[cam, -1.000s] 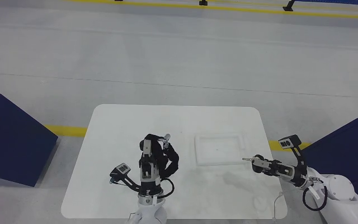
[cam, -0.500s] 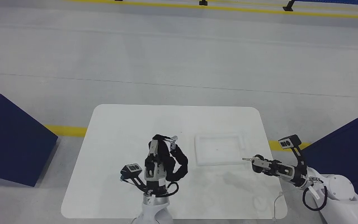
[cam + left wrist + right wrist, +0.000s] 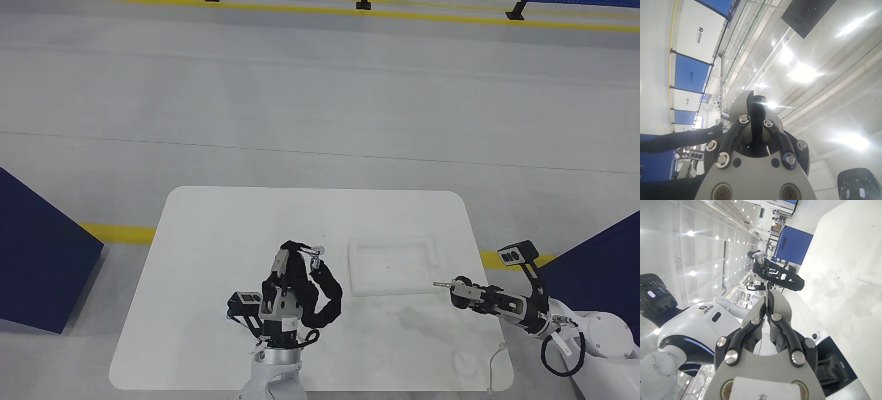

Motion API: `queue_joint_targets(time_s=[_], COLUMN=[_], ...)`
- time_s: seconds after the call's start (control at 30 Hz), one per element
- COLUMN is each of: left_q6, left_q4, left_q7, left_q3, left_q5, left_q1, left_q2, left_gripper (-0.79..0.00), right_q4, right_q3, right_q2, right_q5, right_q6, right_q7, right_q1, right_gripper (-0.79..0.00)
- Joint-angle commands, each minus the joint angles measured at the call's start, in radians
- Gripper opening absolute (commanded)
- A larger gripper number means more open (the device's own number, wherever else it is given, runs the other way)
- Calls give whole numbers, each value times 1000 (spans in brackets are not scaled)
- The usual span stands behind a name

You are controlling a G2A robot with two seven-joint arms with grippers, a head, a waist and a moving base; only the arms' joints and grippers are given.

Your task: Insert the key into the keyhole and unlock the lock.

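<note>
Closest to my right wrist camera, the right gripper [image 3: 767, 303] is pinching the key [image 3: 765, 306] between its pads. I see the blade edge-on as a thin sliver, so its teeth and tip are hard to make out.

From above, the key [image 3: 439, 285] sticks out of the right gripper [image 3: 452, 288] with its long axis roughly level. It runs across the table [image 3: 200, 260] and points toward my left arm, just beside the white tray [image 3: 351, 268].

Farther off, the left gripper [image 3: 758, 259] is raised above the table and clamped on the lock [image 3: 758, 254]. The lock is a silvery barrel lying crosswise at its fingertips, and I cannot tell which end carries the keyhole. Key and lock are well apart, with the tray between them as seen from above.

In the left wrist camera the left gripper [image 3: 754, 103] points at the ceiling with its pads closed on the lock. The lock's black sleeved part shows between the fingers and hangs out to the left.
</note>
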Motion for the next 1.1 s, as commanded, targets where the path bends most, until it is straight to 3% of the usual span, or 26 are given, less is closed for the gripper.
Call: queue_joint_targets(time_s=[0.0,0.5,0.8,1.07], left_q6=[2,-11,-287,-471], left_q4=[2,1,120,218], left_q7=[-7,-23,-205,-248], left_q3=[-8,-20,-71,-77], left_q5=[23,74,328,362], left_q1=[1,0,-44,-114], left_q2=[-1,-1,6,-2], left_gripper=[-785,-785,-785,-785], right_q4=[0,0,-41,-56], right_q3=[0,0,1,-6], right_q2=[0,0,-9,-23], right_q5=[0,0,-96,-110], right_q6=[0,0,-22,-48], right_q7=[0,0,-62,-84], right_q1=[0,0,4,22], right_gripper=[-785,-785,-785,-785])
